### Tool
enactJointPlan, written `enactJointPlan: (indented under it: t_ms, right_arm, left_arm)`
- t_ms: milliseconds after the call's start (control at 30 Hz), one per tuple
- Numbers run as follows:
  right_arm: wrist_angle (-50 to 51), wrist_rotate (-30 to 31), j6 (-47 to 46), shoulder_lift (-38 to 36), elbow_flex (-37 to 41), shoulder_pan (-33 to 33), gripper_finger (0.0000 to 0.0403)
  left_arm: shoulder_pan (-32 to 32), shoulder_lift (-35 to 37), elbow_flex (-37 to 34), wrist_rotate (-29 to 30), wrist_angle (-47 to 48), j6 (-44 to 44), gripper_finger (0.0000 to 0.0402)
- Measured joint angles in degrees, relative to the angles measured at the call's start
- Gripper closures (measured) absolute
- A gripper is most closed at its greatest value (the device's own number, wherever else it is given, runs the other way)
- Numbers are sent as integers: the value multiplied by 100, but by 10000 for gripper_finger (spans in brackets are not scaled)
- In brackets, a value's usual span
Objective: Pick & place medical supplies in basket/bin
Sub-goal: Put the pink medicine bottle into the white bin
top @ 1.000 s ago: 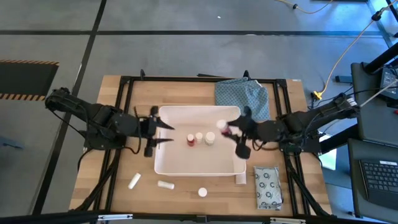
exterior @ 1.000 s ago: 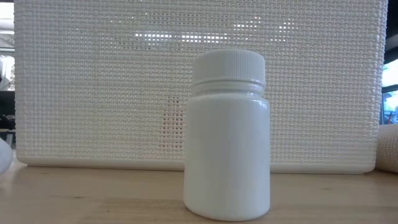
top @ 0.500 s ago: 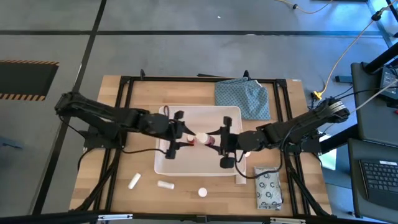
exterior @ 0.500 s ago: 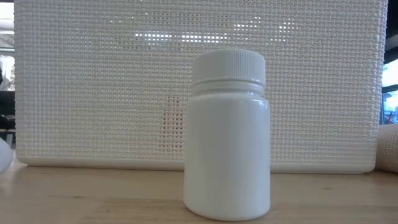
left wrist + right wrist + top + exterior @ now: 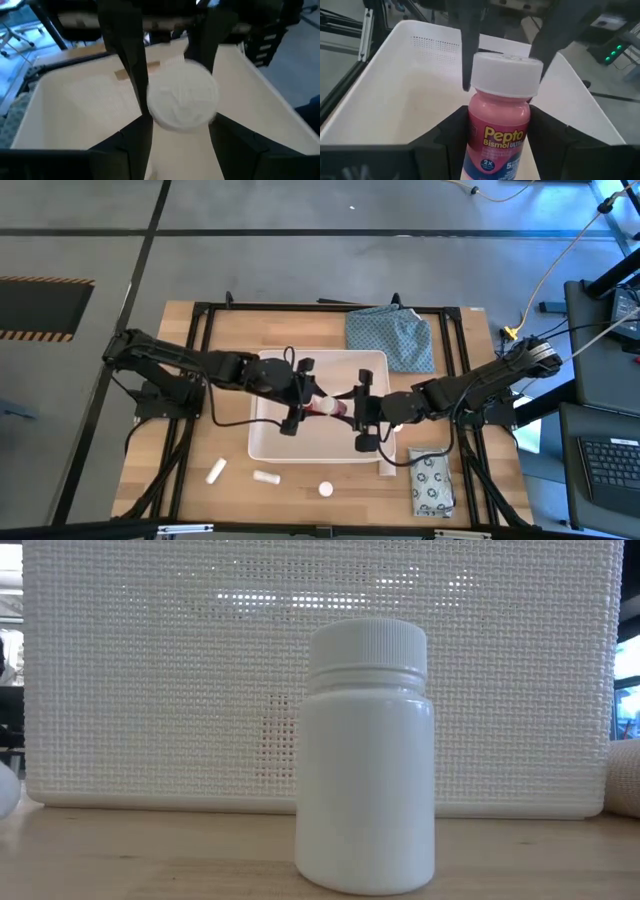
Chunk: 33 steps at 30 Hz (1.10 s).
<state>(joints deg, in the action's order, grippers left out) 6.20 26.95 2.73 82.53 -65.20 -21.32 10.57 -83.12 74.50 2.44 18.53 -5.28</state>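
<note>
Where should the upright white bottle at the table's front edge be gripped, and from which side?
Across the bottle's smooth body just below the ribbed cap, coming straight down. It stands upright, apart from the tub, both sides free. The right end effector holds a pink bottle above the tub; the left end effector is at its cap.

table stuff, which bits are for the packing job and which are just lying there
For the job:
- white tub
- pink bottle, in the right tool
- that bottle's white cap, between the left tool's fingers
- white bottle, two white tubes and ring-print packet outside the tub

Lying about:
- blue-green cloth
- black frame
</note>
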Motion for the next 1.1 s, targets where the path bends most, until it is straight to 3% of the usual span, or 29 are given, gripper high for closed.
enactJointPlan:
  t_ms: [633, 1100]
  right_arm:
    - [9, -160, -305, -1, -5, 118, 228]
    - [85, -106, -396, 0, -7, 128, 228]
  left_arm:
    - [13, -38, 63, -28, -40, -105, 216]
    - [15, -51, 66, 5, -99, -149, 176]
